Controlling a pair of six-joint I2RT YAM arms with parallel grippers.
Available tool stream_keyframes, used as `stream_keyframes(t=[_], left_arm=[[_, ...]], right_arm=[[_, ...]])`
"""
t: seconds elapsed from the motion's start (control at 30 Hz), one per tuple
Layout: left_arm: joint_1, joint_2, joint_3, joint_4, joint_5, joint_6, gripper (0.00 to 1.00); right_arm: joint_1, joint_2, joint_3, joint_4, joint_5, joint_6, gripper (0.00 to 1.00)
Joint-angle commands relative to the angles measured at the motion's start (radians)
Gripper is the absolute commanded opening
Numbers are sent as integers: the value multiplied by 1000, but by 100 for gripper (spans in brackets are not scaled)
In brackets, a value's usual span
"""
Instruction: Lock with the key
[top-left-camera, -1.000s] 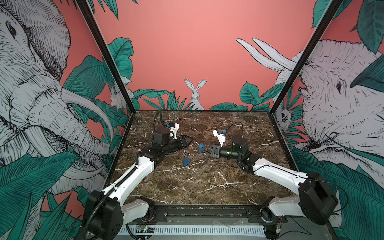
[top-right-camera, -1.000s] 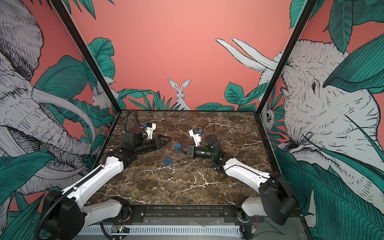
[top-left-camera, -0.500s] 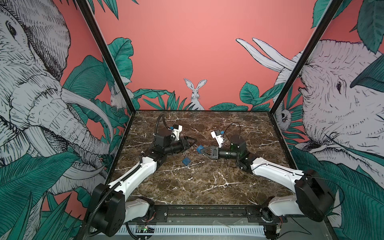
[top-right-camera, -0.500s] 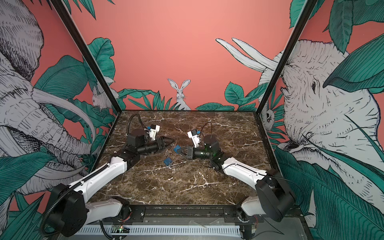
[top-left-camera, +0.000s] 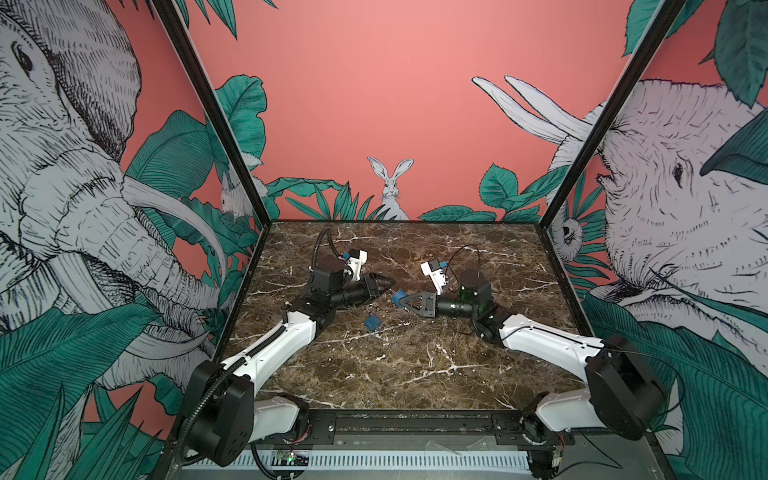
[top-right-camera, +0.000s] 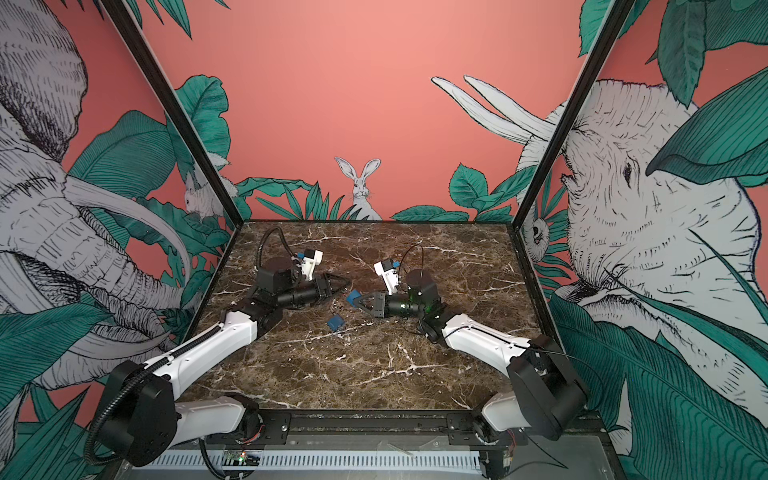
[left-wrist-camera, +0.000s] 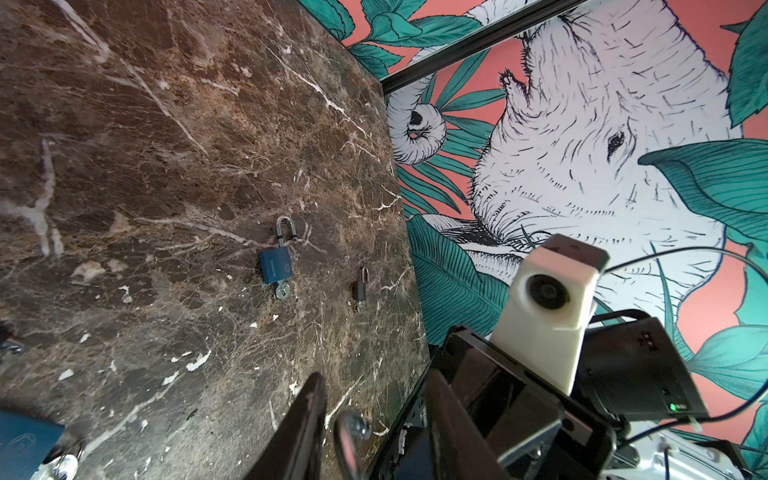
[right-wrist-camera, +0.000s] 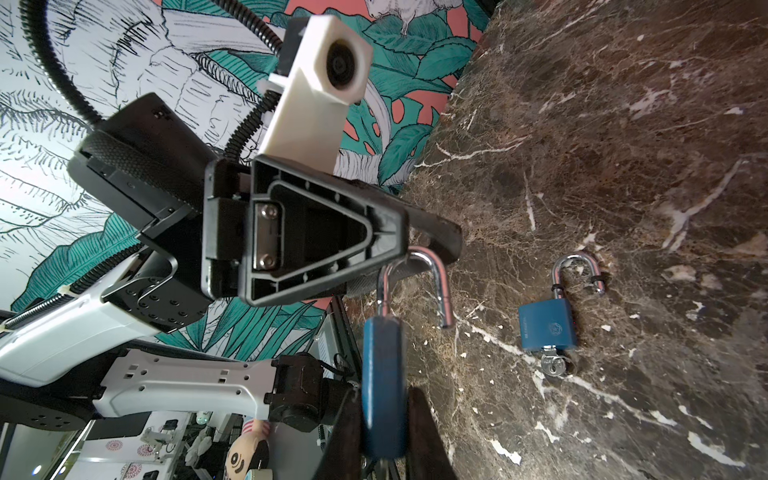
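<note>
Held padlock (right-wrist-camera: 382, 374) clamped by body in right gripper (top-left-camera: 404, 300) fingers, above desk (top-left-camera: 415, 374). Shackle (right-wrist-camera: 432, 274) seen open: not locked. Left gripper (left-wrist-camera: 374, 386) fingers apart, placed either side of shackle, not clamped. Second padlock (right-wrist-camera: 546, 328) lying on desk, open, key (right-wrist-camera: 552, 365) inserted. Key in held padlock cannot be told. Shackle push-in and key turn judged not yet done.

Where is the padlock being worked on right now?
In both top views the blue padlock is mid-table, clamped in the right gripper, tip to tip with the left gripper, just behind the loose padlock.
</note>
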Motion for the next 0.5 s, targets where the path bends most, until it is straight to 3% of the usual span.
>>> stream_keyframes(t=[0.0,0.47], left_arm=[[-5,-29,11,-15,5,15,37],[-5,-38,21,-38,21,43,25]], right_arm=[[2,11,23,92,-26,3,0],[-1,25,30,65,-32,-11,0]])
